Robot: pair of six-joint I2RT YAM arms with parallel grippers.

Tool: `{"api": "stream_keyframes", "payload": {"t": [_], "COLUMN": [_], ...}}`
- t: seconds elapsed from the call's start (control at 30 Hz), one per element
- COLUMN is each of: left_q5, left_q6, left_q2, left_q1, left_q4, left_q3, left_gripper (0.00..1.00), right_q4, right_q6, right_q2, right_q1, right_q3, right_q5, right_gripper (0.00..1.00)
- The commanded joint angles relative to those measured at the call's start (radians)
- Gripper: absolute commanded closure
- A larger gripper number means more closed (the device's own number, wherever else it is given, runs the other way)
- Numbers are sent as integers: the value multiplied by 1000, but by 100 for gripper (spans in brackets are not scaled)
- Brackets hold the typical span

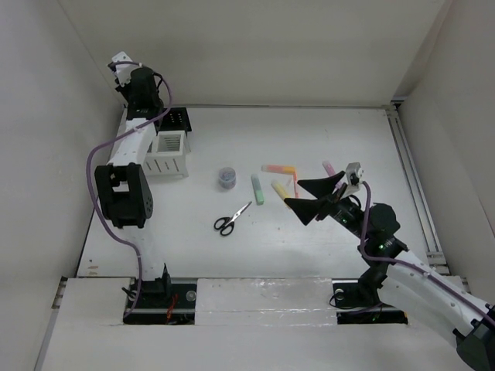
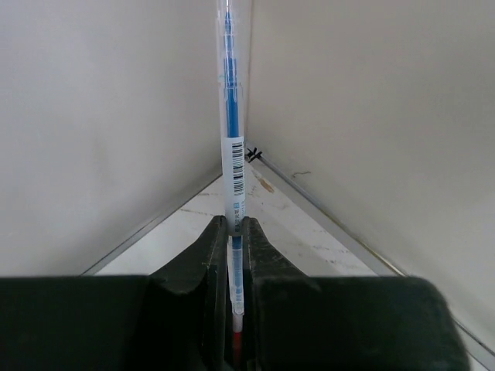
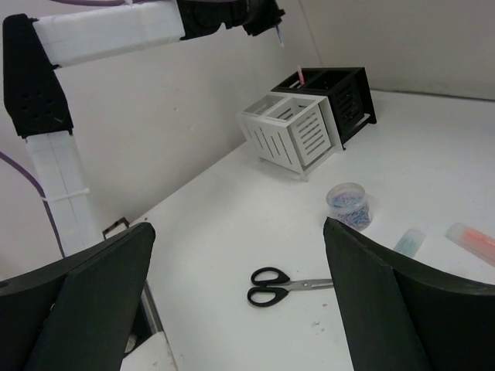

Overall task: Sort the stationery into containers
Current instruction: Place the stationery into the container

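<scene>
L gripper (image 2: 236,232) is clenched on a clear-barrelled pen w/ blue refill (image 2: 232,116). The pen is upright, crosswise to the shut jaws. It is held high by the far-left corner of the white table (image 1: 309,131), above and apart from the black perforated mesh holder (image 3: 340,97). A white sticker on the barrel has a barcode + tiny print, too small to read.

A thin reddish pen (image 3: 300,76) stands in a far cell of that holder. The white slatted organizer box (image 3: 290,131) sits just beside the holder, on its near side.

R gripper (image 3: 237,232) is spread wide w/ nothing between its fingers, hovering over mid-table by the markers. Black-handled scissors (image 3: 286,286) lie flat, blades closed. The small round clear tub (image 3: 348,205), w/ coloured bits inside, stands between the scissors and the organizer.

Loose on the table are the green marker (image 1: 257,189), yellow marker (image 1: 280,188), orange-pink marker (image 1: 278,168) and pink marker (image 1: 329,168). Their labels can't be made out.
</scene>
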Motion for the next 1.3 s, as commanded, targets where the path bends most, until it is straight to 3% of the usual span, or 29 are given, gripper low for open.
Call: {"api": "stream_keyframes", "payload": {"t": [0.0,0.47,0.87,1.07,1.27], "left_q5": [14,9,27,3,3], "left_q6": [37,-1,-32,-32,-32], "left_q2": [33,148,106,83,27], "left_q1": [-1,-1,-30,-41,-41], "left_q4": [89,209,241,241,241], "left_q3": [-6,-110,-207,-207,-216], "left_gripper": [100,100,100,63,47], "right_q4": [22,22,32,41,60], "right_q6": [-32,-43,-43,-33,-24], "right_q2": [9,52,70,70,80], "right_q1": [-7,-7,-7,-7,-7], "right_q3": [2,-18,-28,-28,-28], "right_q5": [-20,-29,-29,-29,-29], "right_gripper": [3,3,3,3,3]}}
